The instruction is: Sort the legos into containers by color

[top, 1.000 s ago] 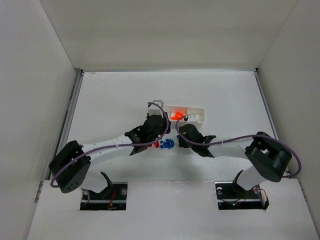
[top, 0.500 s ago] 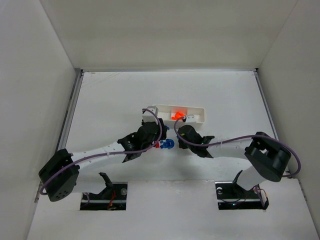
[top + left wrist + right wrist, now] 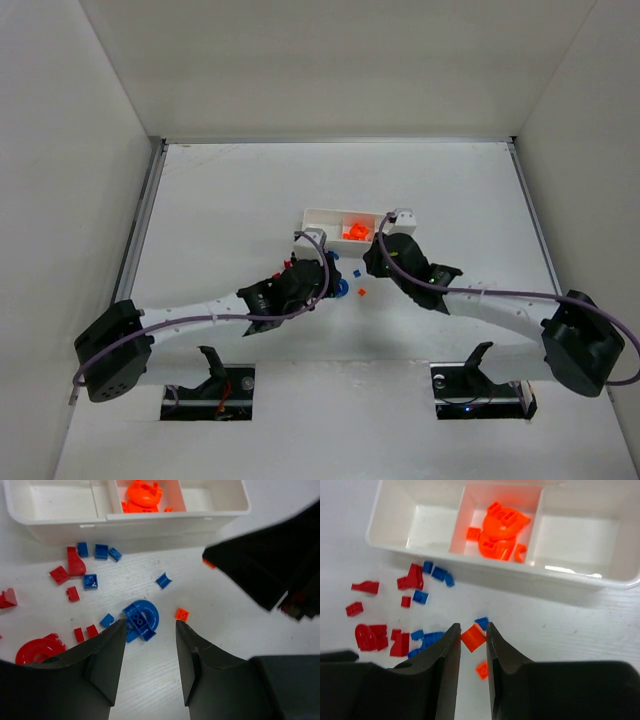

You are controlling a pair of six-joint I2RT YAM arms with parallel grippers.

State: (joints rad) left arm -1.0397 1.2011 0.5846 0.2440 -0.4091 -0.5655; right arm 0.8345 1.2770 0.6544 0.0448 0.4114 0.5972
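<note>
Desk (image 3: 220, 200): white, with walls along the left, far and right edges.
Tray (image 3: 580, 577): near the middle of the desk, its long side parallel to the far edge, with three compartments in a row.
Middle compartment (image 3: 470, 510): holds the orange pile (image 3: 500, 530), round pieces and small bricks heaped together.
Right pincer (image 3: 472, 630): jaws almost together, clamped on an orange brick (image 3: 473, 637) between the fingertips. It sits on the near side of the tray, roughly in front of the middle compartment.
Orange chip (image 3: 481, 670): loose on the desk, just on the near-edge side of the held brick and apart from the fingers.
Blue chip (image 3: 481, 623): on the desk just beyond the held brick, between it and the tray wall.
Left pincer (image 3: 150, 623): jaws part open with nothing in them, low over the desk on the near side of the tray, to the left of the right pincer.
Blue arch (image 3: 141, 620): flat on the desk in the gap between the left pincer's fingertips, closer to its left finger. They do not touch.
Red pieces (image 3: 75, 562): scattered on the desk towards the left edge from the arch.
Red ring (image 3: 37, 650): partly hidden by the left finger.
Blue bricks (image 3: 101, 551): three small ones in a row just beside the tray's near wall, in front of the left compartment.
</note>
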